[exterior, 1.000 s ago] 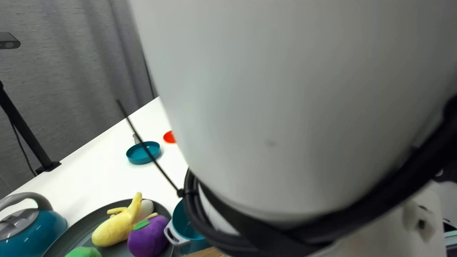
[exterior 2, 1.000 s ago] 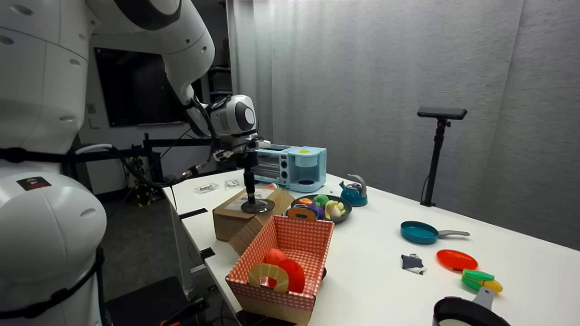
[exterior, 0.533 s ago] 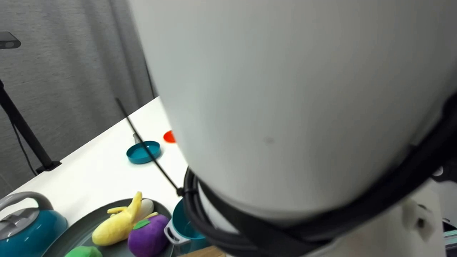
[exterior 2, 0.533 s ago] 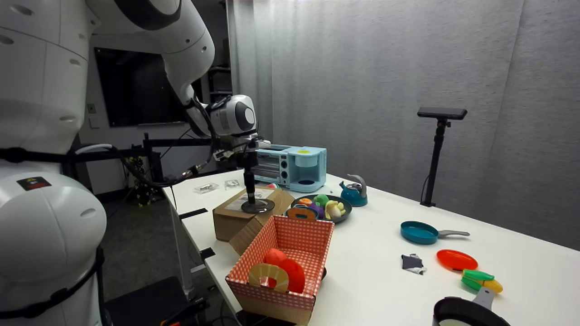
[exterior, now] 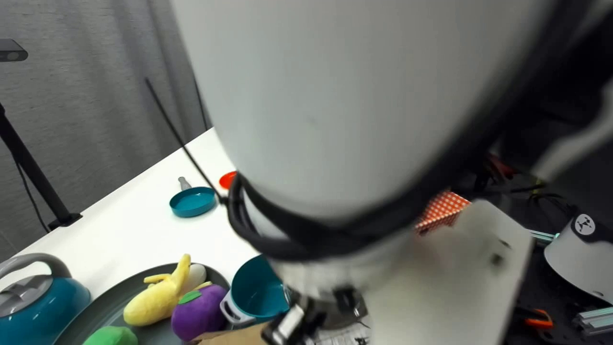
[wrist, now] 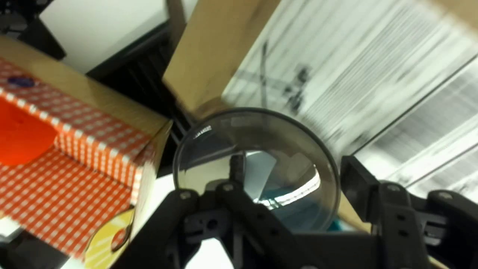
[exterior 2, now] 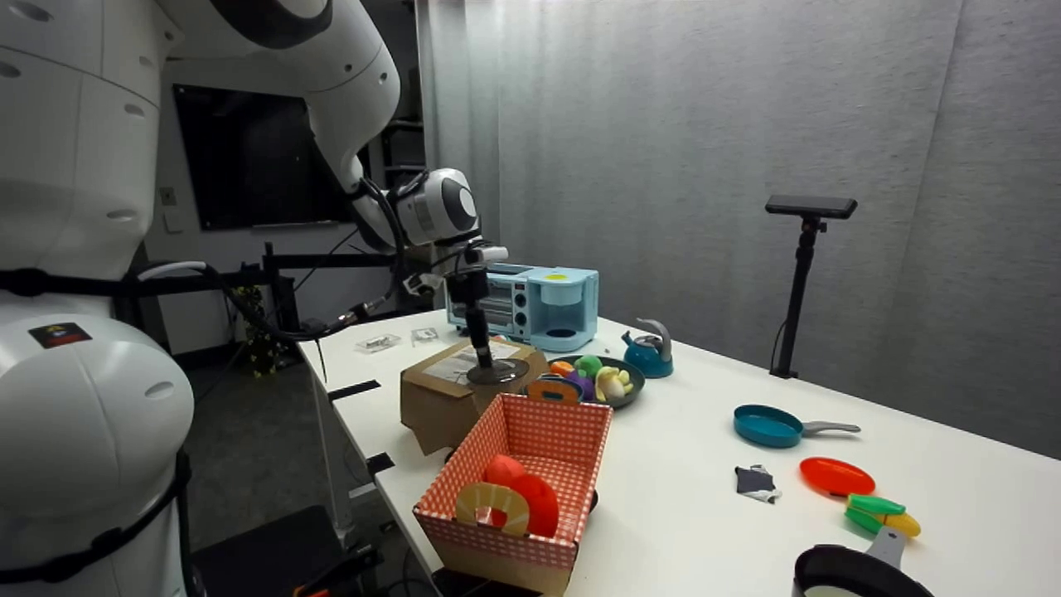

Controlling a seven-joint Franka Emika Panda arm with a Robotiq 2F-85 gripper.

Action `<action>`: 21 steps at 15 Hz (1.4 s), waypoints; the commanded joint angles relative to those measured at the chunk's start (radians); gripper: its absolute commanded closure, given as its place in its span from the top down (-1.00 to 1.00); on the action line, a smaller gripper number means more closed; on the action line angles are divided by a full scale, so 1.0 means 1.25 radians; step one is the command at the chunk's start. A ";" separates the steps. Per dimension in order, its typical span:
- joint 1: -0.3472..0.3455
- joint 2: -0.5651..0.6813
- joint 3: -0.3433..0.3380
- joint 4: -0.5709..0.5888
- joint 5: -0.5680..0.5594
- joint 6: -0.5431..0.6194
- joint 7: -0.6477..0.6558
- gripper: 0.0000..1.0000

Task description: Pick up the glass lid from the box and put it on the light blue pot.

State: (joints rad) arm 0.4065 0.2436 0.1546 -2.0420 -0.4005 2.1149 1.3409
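In an exterior view the gripper [exterior 2: 486,365] comes down nearly upright over the cardboard box [exterior 2: 439,406], its dark tip meeting the glass lid [exterior 2: 507,373]; the lid looks level above the box's top, near the right-hand edge, but whether it touches the cardboard is hard to judge. The checkered box [exterior 2: 555,424] covers part of the front, and a dark pan [exterior 2: 858,572] is cut off at the bottom. In an exterior view the arm [exterior: 330,96] blots out the middle — everything just beneath it blurred — yet here the light blue pot [exterior: 258,285] shows its teal inside, its right part hidden, beside a purple toy [exterior: 198,314]; the kettle [exterior: 43,309] is cut by the left edge. The wrist view gives the lid's rim almost whole, its lower edge covered by the fingers [wrist: 360,183]. These appear at left and right with glass between — whether they clamp the lid cannot be told. The label [wrist: 317,67] is smeared past reading.
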 commanded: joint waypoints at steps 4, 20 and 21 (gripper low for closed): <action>-0.127 0.022 -0.102 0.145 -0.130 -0.083 -0.135 -0.19; -0.101 0.228 -0.076 0.400 -0.007 -0.163 -0.550 -0.19; -0.099 0.232 -0.076 0.405 0.004 -0.167 -0.565 -0.19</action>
State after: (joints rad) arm 0.2734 0.4978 0.0623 -1.6025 -0.4434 1.9570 0.7083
